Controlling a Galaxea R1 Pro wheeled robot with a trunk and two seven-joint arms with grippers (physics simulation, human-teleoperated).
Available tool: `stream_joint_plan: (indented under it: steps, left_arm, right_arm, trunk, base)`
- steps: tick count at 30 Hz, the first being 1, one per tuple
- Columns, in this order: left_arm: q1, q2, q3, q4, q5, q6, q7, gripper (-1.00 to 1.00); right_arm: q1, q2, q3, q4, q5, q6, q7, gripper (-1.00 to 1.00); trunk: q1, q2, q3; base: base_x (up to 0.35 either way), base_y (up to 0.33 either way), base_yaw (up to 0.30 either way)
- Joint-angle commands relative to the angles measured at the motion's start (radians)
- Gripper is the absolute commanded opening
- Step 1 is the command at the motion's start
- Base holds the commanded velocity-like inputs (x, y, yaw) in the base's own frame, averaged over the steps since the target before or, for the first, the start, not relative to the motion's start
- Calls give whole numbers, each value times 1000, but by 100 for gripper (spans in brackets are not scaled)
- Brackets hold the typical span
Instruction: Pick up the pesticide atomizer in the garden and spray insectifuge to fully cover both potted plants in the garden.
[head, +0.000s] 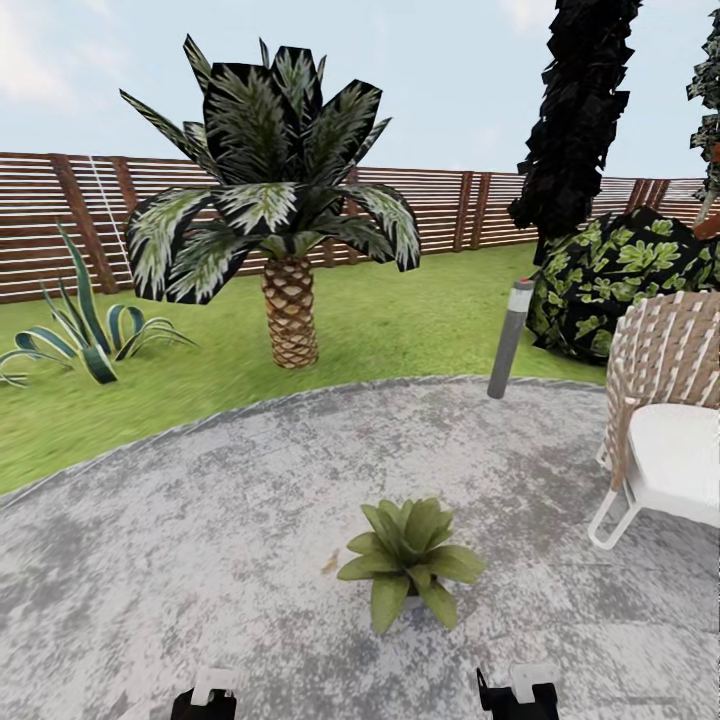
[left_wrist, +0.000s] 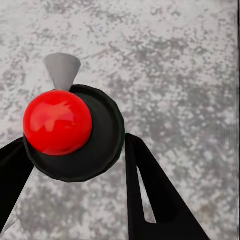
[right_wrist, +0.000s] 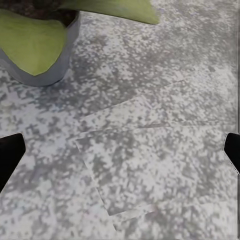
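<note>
Sprayer (left_wrist: 72, 132) sits between the left gripper's (left_wrist: 80, 165) two black fingers, seen end-on in the left wrist view: a round dark body with a shiny red knob and a pale grey cone-shaped nozzle pointing away over the speckled grey paving. The fingers look closed against its sides, so it appears to be held. One potted plant (head: 410, 560), a low rosette of pointed green leaves in a small grey pot, stands on the round patio (head: 200, 500) just ahead of the robot and a little toward its right side. The right gripper (right_wrist: 120, 150) hangs open and empty over bare paving, with the same pot's grey wall (right_wrist: 55, 60) and a leaf close by. Beyond the patio lie the lawn (head: 400, 320), a palm (head: 285, 230), a wooden slat fence (head: 60, 220) and a white chair (head: 665, 440).

Picking up seems done; the spraying step is in hand. Next, the nozzle likely needs swinging round toward the rosette before the trigger is worked, then a search for the second plant.
</note>
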Motion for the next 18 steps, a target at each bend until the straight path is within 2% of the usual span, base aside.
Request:
stream_joint_plan:
  steps: [1,18]
  left_arm:
    - [-1,0,-7,1,10,-3,-3,-100]
    - [-1,0,-7,1,10,-3,-3,-100]
  right_arm:
    - [0,0,-7,1,11,-3,-4,100]
    - [0,0,-7,0,11,-3,-4,100]
  trunk:
    - [0,0,-1]
    - [0,0,-1]
  base:
    - [5,-201,0]
    - [0,-262,0]
